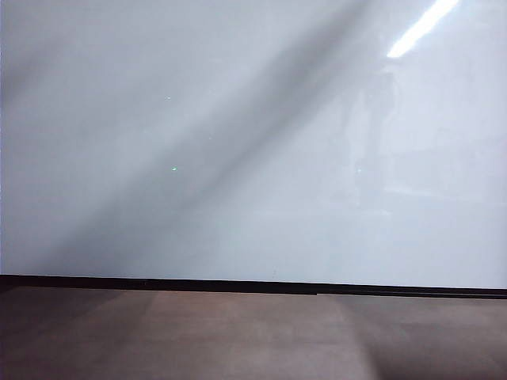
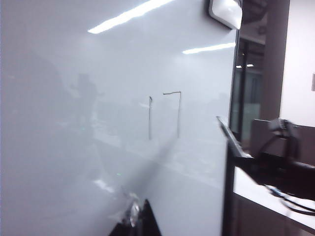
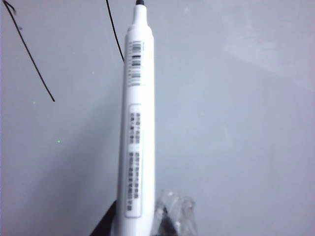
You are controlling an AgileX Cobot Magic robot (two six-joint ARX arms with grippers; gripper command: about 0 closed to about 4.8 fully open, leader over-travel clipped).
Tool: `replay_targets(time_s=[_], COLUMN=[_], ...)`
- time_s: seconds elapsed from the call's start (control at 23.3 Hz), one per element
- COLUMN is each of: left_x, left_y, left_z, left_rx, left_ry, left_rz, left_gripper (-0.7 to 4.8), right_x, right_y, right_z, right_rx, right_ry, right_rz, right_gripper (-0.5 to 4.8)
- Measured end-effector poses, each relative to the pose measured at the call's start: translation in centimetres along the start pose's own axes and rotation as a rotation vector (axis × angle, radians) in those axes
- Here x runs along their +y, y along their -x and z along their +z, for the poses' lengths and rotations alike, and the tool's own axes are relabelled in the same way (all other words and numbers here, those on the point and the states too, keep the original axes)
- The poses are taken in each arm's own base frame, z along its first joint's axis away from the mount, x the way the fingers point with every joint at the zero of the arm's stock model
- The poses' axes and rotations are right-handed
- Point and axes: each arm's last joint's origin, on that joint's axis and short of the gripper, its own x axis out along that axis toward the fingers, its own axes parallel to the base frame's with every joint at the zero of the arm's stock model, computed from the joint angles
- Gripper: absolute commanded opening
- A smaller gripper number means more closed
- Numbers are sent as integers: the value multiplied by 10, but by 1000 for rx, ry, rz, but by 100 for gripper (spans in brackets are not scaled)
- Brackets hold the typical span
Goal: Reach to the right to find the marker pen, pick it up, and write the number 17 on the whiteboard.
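The whiteboard (image 1: 238, 158) is a glossy white panel that fills the exterior view, where neither arm shows. In the left wrist view the whiteboard (image 2: 74, 162) carries two thin black marks, a "1" (image 2: 150, 118) and a "7" (image 2: 177, 113). My left gripper (image 2: 140, 223) is only a dark pointed tip at the frame edge, its fingers together with nothing held, off the board. My right gripper (image 3: 140, 223) is shut on the white marker pen (image 3: 138, 123). The pen's black tip (image 3: 140, 2) points at the board beside two black strokes (image 3: 114, 34).
A thin black strip (image 1: 238, 283) runs along the board's lower edge, with a brown-grey matte surface (image 1: 238, 340) in front of it. By the board's black side edge (image 2: 227, 172) is my dark right arm with its cables (image 2: 280, 169).
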Motion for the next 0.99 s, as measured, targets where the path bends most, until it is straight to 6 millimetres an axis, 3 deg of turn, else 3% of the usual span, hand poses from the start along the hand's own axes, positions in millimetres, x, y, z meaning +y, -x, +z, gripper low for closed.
replay_targets(time_s=[0.47,0.77,0.99], left_x=[24,36,41], left_y=[21,71,81], left_z=[-44,-119,-142], left_rx=[59,114,168], left_ry=[-110,-187,-196], left_rz=[277,511,575], left_gripper=[-5,-5,-5], right_x=[-6,-2,0], right_y=[20,20,20], right_z=[8,5,4], right_rx=[17,54,70], right_ry=[6,9,10], right_rz=[7,117,153], right_gripper=[-6,-6,-6])
